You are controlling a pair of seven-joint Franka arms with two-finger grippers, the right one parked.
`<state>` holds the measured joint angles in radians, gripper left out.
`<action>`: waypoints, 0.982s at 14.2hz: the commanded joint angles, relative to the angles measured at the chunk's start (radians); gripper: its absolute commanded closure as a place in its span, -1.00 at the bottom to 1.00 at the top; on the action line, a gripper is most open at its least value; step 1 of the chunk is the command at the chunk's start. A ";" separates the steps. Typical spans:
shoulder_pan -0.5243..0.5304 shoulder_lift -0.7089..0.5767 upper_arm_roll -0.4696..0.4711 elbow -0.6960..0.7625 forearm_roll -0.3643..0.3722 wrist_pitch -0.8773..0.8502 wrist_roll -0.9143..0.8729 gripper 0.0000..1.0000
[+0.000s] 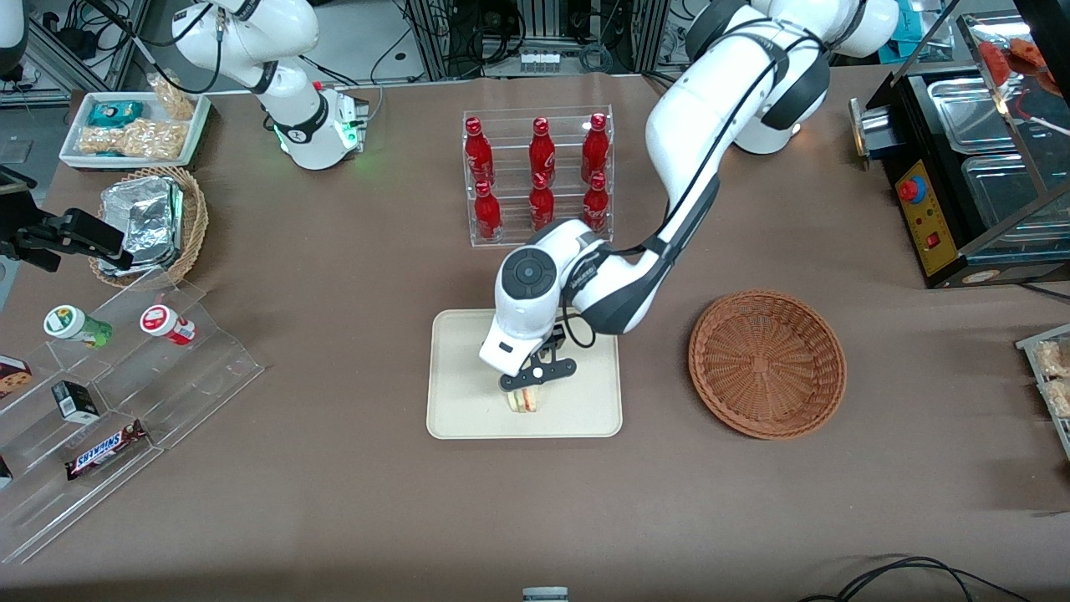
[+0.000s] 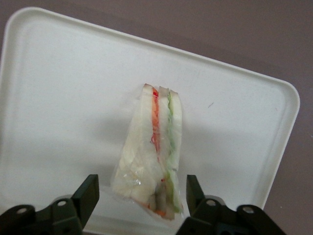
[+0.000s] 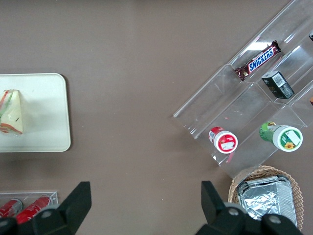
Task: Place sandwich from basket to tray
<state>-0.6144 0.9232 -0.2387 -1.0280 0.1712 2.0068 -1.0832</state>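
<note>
The sandwich [image 2: 154,152] lies flat on the tray [image 1: 468,334], about in the middle of it. The gripper [image 1: 528,390] hangs directly above the sandwich. Its fingers [image 2: 89,194] are spread apart, one on each side of the wedge's wide end, with a gap between each finger and the wrap. The basket [image 1: 766,363] sits beside the tray, toward the working arm's end of the table. A rack of bottles [image 1: 537,174] stands farther from the camera than the tray.
</note>
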 commanded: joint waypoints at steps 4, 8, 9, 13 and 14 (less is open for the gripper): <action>0.059 -0.279 0.009 -0.055 0.024 -0.374 -0.006 -1.00; 0.165 -0.351 0.007 -0.157 0.024 -0.493 -0.024 -1.00; 0.195 -0.400 0.007 -0.249 0.028 -0.456 -0.005 -1.00; 0.339 -0.605 0.006 -0.513 0.002 -0.387 0.222 -1.00; 0.370 -0.639 0.007 -0.533 -0.012 -0.398 0.288 -1.00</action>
<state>-0.3138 0.4378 -0.2258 -1.4053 0.1805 1.5842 -0.9063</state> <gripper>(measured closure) 0.000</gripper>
